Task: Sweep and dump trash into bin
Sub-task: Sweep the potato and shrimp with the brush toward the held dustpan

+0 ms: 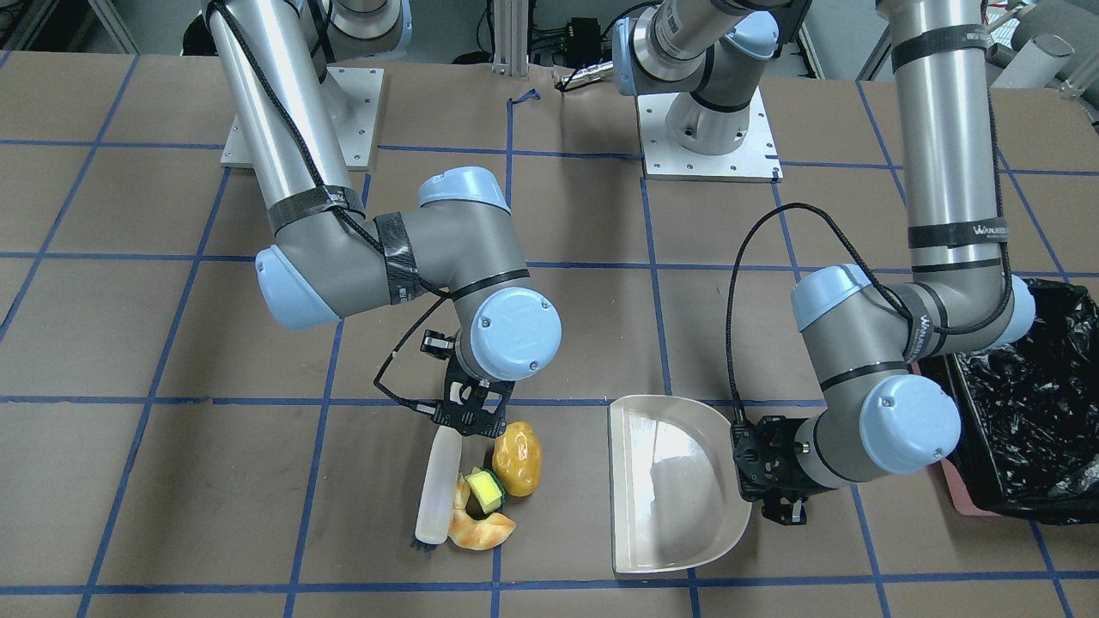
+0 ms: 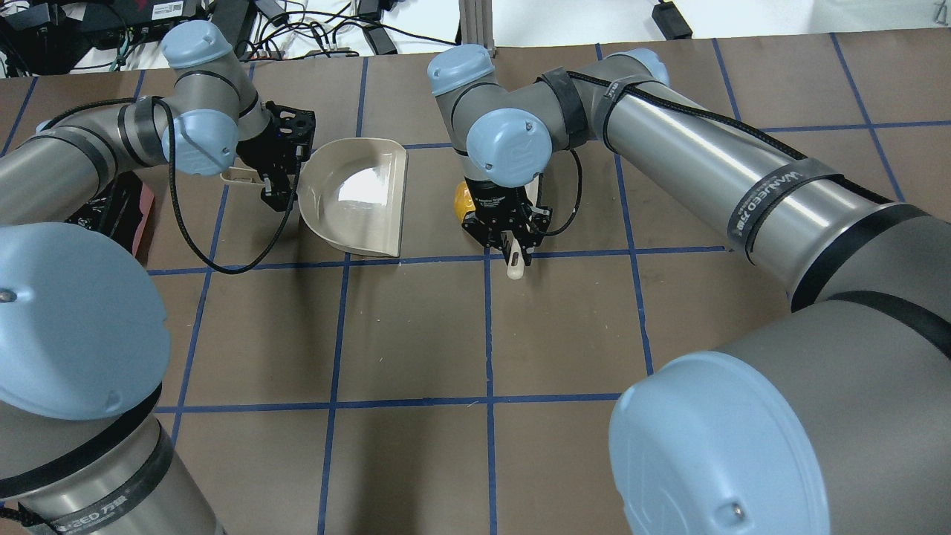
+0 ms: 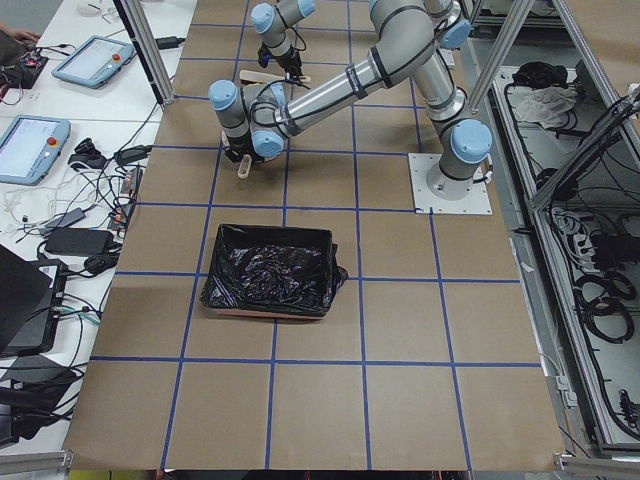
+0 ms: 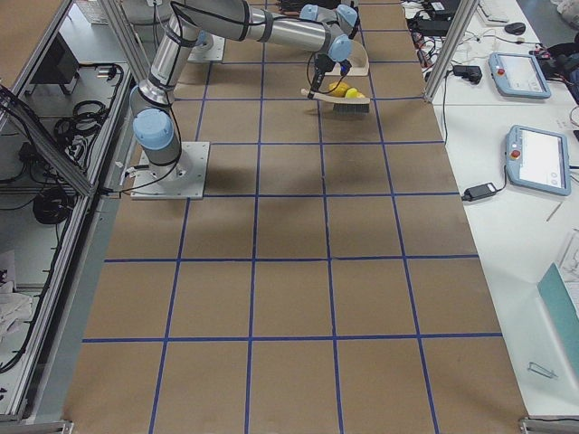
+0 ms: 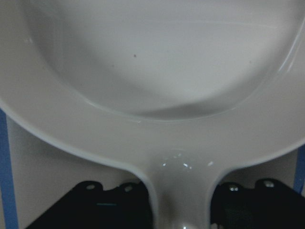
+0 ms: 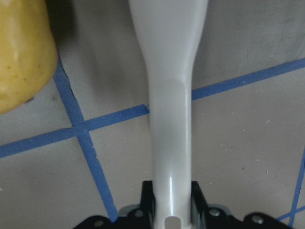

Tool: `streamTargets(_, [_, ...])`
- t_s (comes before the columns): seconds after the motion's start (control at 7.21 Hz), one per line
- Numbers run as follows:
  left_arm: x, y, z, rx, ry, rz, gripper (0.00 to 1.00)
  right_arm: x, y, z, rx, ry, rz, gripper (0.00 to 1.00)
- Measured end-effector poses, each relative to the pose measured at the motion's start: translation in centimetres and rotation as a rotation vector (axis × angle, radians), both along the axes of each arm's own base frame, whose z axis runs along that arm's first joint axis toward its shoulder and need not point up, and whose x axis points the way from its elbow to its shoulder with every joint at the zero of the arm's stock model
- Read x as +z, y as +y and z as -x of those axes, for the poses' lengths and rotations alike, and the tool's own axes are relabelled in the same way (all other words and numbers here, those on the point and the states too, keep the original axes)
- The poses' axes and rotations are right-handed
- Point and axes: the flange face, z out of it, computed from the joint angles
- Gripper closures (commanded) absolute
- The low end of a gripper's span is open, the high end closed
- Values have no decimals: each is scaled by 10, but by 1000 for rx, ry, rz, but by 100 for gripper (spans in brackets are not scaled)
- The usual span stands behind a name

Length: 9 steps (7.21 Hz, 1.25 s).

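My right gripper [image 1: 468, 419] is shut on the white brush handle [image 1: 435, 485], also seen close up in the right wrist view [image 6: 169, 119]. The brush lies beside the trash: a yellow-brown potato [image 1: 518, 459], a yellow-and-green sponge [image 1: 486, 489] and a tan croissant [image 1: 481, 530], all touching in a clump on the table. My left gripper [image 1: 775, 498] is shut on the handle of the beige dustpan [image 1: 674, 481], which rests empty on the table with its open edge facing the trash. The pink bin with a black bag [image 1: 1030, 412] stands behind my left arm.
The table is brown paper with a blue tape grid [image 1: 661, 343]. The two arm base plates [image 1: 708, 137] are at the robot's side. A gap of bare table separates the trash from the dustpan's open edge. The bin shows whole in the exterior left view [image 3: 268, 270].
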Motion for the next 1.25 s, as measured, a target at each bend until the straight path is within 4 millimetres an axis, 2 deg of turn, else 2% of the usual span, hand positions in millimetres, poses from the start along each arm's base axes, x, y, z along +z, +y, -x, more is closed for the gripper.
streamTargets(0.56, [0, 0, 3, 7, -6, -1, 100, 0, 2, -13, -10, -54, -8, 100])
streamTargets(1.25, [1, 0, 3, 51, -15, -1, 100, 0, 15, -44, -18, -124, -11, 99])
